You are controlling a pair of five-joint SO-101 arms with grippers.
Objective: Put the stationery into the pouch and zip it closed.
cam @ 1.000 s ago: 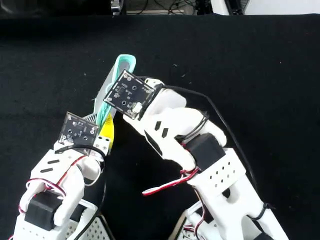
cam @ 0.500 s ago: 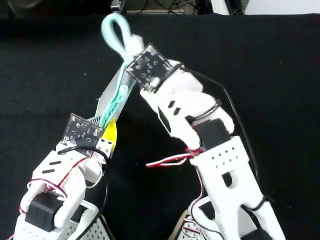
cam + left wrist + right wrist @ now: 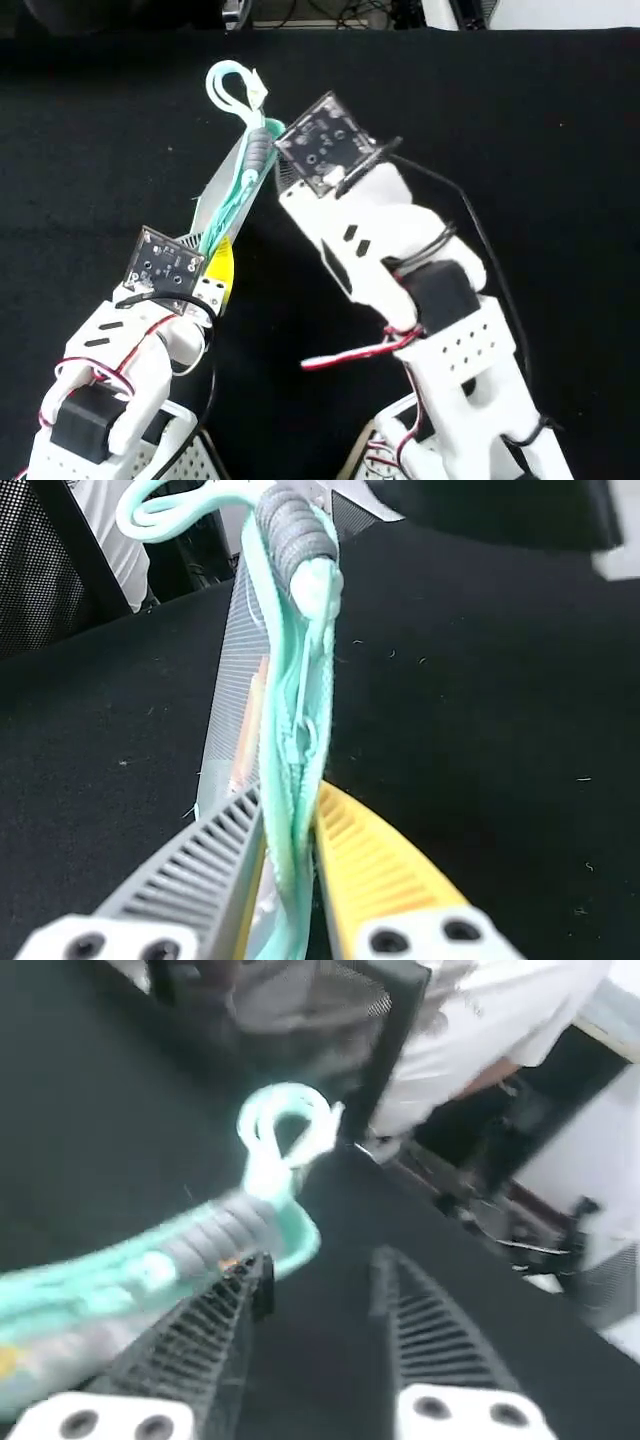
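The pouch (image 3: 228,195), grey mesh with a mint-green zipper edge, is held stretched out above the black table. Its mint loop (image 3: 226,84) and a grey ribbed tab (image 3: 260,148) sit at the far end. My left gripper (image 3: 290,800) is shut on the near end of the zipper edge (image 3: 295,720), between its grey and yellow fingers. Something orange (image 3: 250,735) shows through the mesh. My right gripper (image 3: 322,1270) stands open at the far end. Its black finger (image 3: 205,1325) is beside the ribbed tab (image 3: 225,1230), and nothing is between its fingers.
A black cloth (image 3: 520,150) covers the table, with bare room on both sides of the arms. The right arm's white body (image 3: 400,270) reaches diagonally over the middle. A black chair (image 3: 300,1000) stands past the table's far edge.
My right gripper slid along the zipper edge away from the left gripper, lifted the loop end, then opened and came back a little. The loop still stands up. The left arm held still.
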